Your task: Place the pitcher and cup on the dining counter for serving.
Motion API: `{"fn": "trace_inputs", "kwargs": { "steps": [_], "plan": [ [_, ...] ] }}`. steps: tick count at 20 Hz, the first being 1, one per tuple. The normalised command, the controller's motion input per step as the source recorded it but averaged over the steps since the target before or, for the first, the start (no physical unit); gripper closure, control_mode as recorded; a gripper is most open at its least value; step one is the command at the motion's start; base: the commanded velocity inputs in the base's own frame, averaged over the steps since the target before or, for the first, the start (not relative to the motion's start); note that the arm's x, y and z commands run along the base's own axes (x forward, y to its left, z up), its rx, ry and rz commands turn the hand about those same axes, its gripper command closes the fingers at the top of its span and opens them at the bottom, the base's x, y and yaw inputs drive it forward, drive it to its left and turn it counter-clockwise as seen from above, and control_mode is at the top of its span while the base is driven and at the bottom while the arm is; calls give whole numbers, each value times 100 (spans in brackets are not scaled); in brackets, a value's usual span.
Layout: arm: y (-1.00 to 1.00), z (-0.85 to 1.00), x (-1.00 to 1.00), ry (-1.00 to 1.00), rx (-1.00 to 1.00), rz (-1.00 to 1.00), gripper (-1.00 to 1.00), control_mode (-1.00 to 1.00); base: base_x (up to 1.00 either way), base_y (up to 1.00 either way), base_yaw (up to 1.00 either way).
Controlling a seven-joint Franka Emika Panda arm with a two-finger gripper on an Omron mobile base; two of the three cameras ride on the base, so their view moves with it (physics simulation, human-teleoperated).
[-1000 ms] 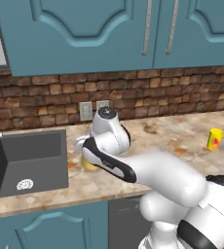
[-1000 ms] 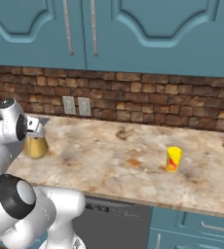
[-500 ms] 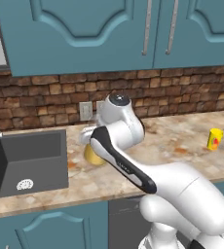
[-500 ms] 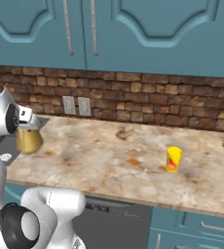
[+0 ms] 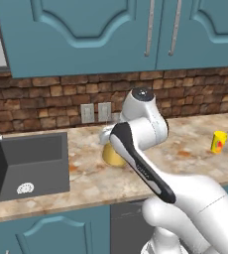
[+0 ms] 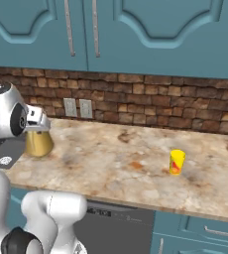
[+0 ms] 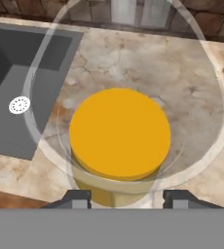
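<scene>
**Pitcher gripped near the sink, cup far along the wall counter**

The gripper sits at the neck of the pitcher, one fingertip on each side of the glass, jaws closed on it at about half width. The hand view looks straight down on the orange liquid inside. The pitcher is above the wall counter by its sink-side end, just beside the sink; lifted or resting, cannot tell. The cup stands upright well apart, toward the counter's other end, nearer the front edge. Two outlets on the brick wall behind.
</scene>
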Motion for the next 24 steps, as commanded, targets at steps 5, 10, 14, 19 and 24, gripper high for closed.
{"fn": "trace_inputs", "kwargs": {
  "steps": [5,10,14,19,24],
  "plan": [
    [-87,0,-45,2,0,0,100,-100,0,0,0],
    [-79,4,-75,0,0,0,100,-100,0,0,0],
    [-32,2,-42,0,0,0,100,100,-49,-17,3],
    [0,0,0,0,0,0,100,100,-98,13,28],
    [0,0,0,0,0,0,100,100,-44,76,48]
  ]
}}
